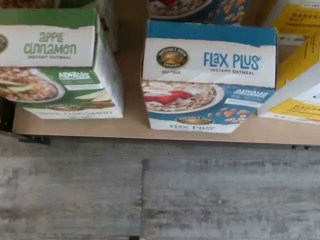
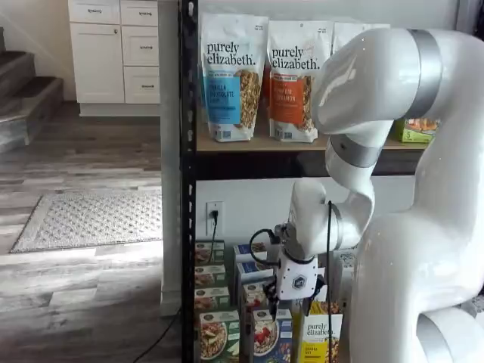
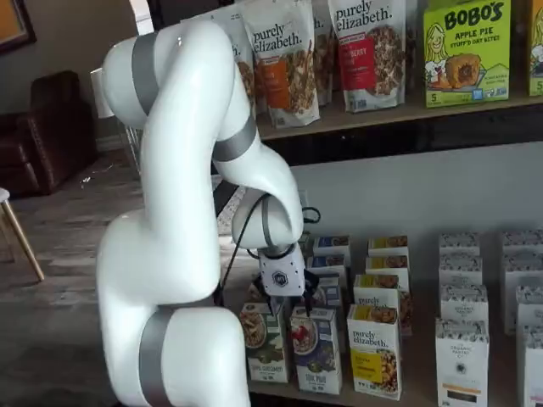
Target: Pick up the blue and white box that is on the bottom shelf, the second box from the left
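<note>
The blue box (image 1: 210, 75) is seen standing upright at the front edge of the bottom shelf (image 1: 135, 127), w/ the green box (image 1: 57, 65) beside it on one side and a yellow box (image 1: 300, 75) close on the other. In both shelf views the tool (image 3: 299, 305) is found just above and slightly in front of the blue box (image 3: 316, 349), so the target lies almost directly below it; the box's long axis runs vertical. Fingers are mostly hidden against the cartons, but the tool is taken as open, nothing held. The gap to the yellow box looks tight, approx. touching. The shelf is a tan board; grey wood floor (image 1: 150, 195) lies in front.
</note>
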You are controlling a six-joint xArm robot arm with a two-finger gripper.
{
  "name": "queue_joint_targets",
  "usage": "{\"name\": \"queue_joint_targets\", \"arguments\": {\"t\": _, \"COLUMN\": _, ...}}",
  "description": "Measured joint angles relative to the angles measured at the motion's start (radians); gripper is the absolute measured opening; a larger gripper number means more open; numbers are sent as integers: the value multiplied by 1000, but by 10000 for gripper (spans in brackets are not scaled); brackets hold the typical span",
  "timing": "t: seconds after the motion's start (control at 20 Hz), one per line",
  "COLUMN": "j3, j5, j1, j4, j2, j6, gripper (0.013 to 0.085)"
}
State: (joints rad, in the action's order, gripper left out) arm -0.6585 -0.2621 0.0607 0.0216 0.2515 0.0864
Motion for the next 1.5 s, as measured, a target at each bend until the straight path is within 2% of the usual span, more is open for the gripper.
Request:
{"name": "queue_joint_targets", "arguments": {"t": 0.4, "j3": -34, "j5": 16, "j1": -7, "j4": -54, "j2": 57, "j6": -60, "gripper": 850}}
{"name": "queue_joint_targets", "arguments": {"t": 0.55, "j3": -47, "j5": 31, "j1": -2, "j4": -101, "j2": 78, "j6": -102, "gripper": 850}}
{"name": "queue_joint_targets", "arguments": {"t": 0.85, "j3": -97, "j5": 28, "j1": -5, "j4": -42, "j2": 124, "j6": -47, "gripper": 850}}
{"name": "queue_joint_targets", "arguments": {"t": 1.5, "j3": -218, "j5": 23, "j1": -11, "j4": -16, "j2": 237, "j6": -28, "gripper": 850}}
